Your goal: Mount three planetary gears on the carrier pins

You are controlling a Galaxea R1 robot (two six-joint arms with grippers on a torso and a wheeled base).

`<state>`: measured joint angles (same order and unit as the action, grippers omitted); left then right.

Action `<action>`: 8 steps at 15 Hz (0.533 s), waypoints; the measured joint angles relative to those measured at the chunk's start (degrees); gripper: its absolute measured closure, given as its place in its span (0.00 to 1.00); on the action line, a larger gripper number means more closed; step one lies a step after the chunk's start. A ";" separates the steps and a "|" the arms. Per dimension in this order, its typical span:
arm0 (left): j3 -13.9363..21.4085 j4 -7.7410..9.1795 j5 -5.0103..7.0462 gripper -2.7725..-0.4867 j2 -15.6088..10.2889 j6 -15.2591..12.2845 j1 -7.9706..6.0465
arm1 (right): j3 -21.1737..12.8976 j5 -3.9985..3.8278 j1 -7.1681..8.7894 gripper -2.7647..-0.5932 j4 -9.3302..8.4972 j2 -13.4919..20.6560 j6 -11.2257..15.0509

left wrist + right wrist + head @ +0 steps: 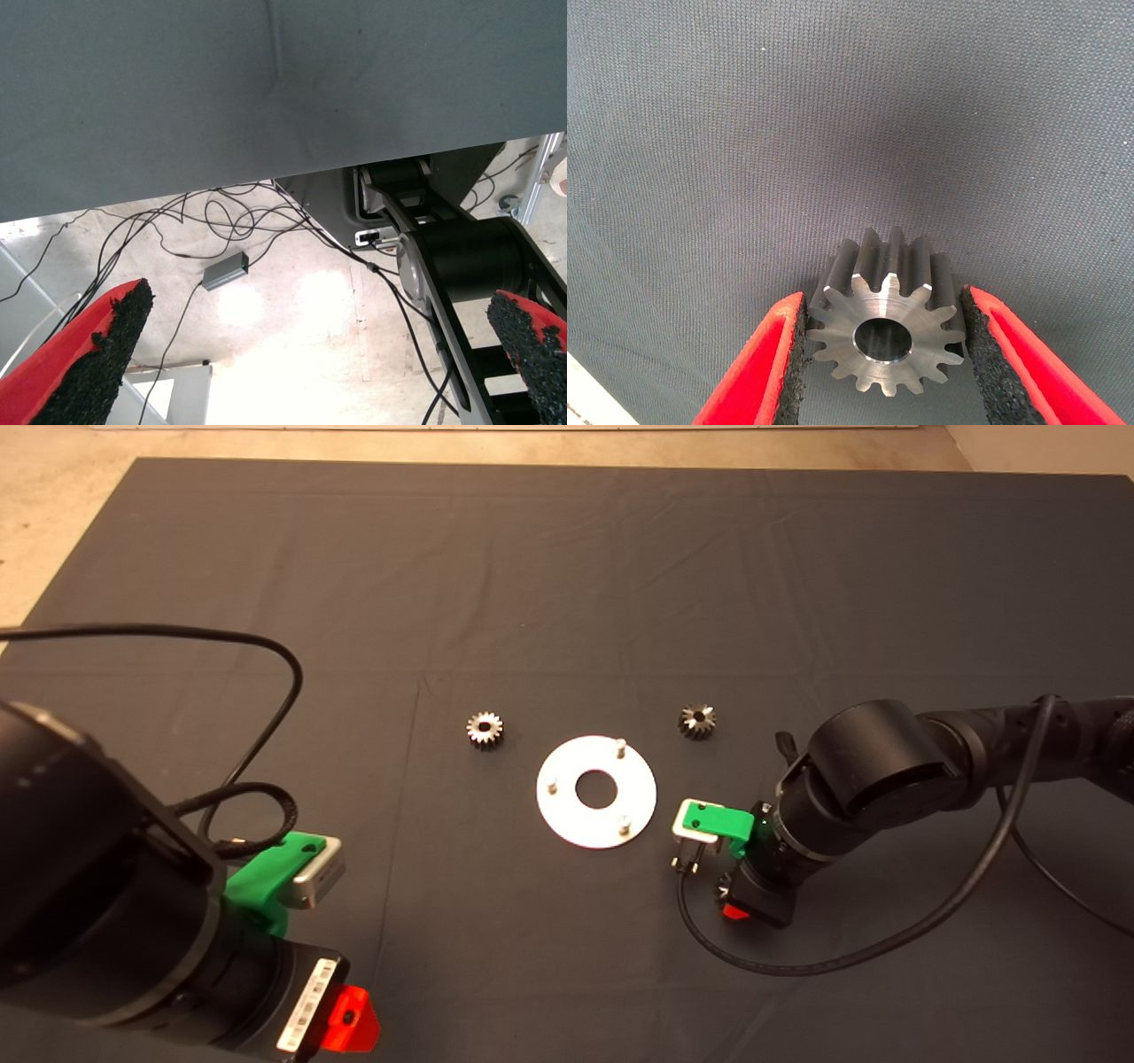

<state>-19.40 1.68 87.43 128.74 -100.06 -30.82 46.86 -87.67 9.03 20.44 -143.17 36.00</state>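
The round white disc (567,815) lies flat at mid-mat, and its three carrier pins (621,744) (552,785) (625,824) stand bare. One planetary gear (485,730) rests on the mat beyond the disc's left side. A second gear (697,720) lies beyond its right side. My right gripper (728,899) hangs low just right of the disc. In the right wrist view this gripper (883,297) is shut on a third gear (886,336), with the black pads (799,345) pressed against its teeth on both sides. My left gripper (350,1020) waits at the lower left.
A black cable (797,961) loops on the mat in front of the right arm. Another cable (266,655) arcs over the mat's left side. The left wrist view shows my left gripper (321,292) open over the mat's edge, with floor cables and the robot base beyond.
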 joint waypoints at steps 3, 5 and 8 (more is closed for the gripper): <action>0.00 0.00 0.01 0.01 -0.02 0.00 0.00 | 0.00 0.19 0.00 0.72 -0.02 0.15 0.00; 0.00 0.00 0.02 0.01 -0.02 0.00 0.00 | 0.00 0.23 0.00 0.72 0.00 0.17 0.00; 0.00 0.00 0.00 0.01 -0.02 0.00 0.00 | 0.00 0.21 -0.02 0.72 0.00 0.16 0.00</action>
<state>-19.40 1.68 87.43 128.72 -100.06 -30.82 46.86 -87.46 9.01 20.44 -143.01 36.00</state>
